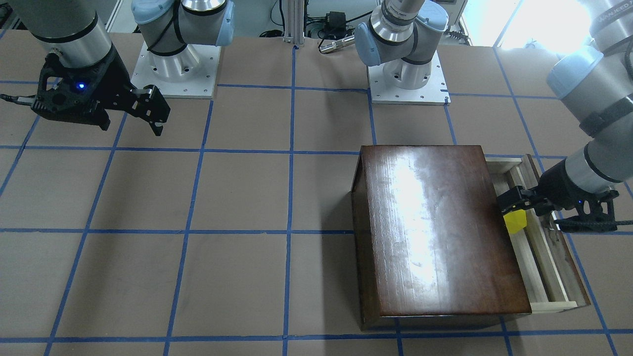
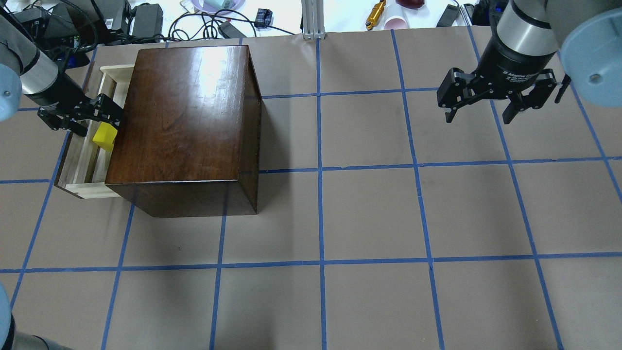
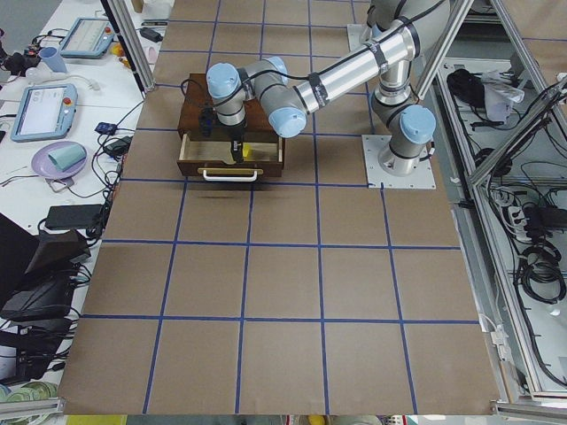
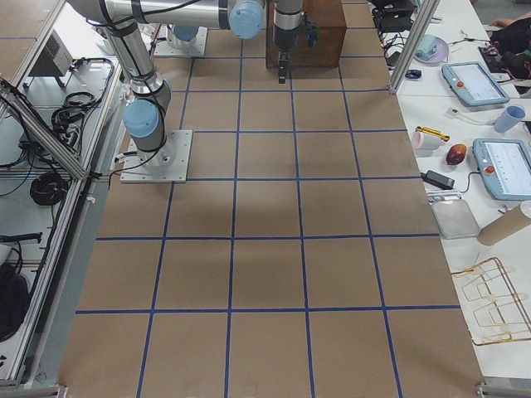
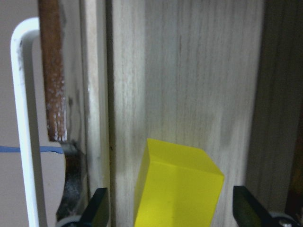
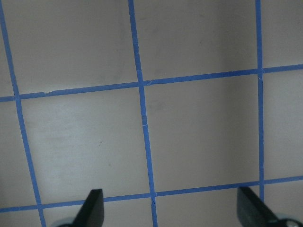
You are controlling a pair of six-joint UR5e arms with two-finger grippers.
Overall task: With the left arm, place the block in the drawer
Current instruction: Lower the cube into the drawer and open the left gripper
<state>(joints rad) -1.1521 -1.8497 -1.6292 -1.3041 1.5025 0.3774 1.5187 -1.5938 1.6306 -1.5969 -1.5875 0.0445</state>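
While the left hand hangs over the pulled-out drawer, its fingers are spread wide and hold nothing. The yellow block shows between them in the wrist view, touching neither, tilted over the drawer's pale floor. It is just beside the edge of the big brown box, whose top covers the rest of the drawer. A white handle is on the drawer's front. The right hand is open too, over the table with blue lines, well apart from the box.
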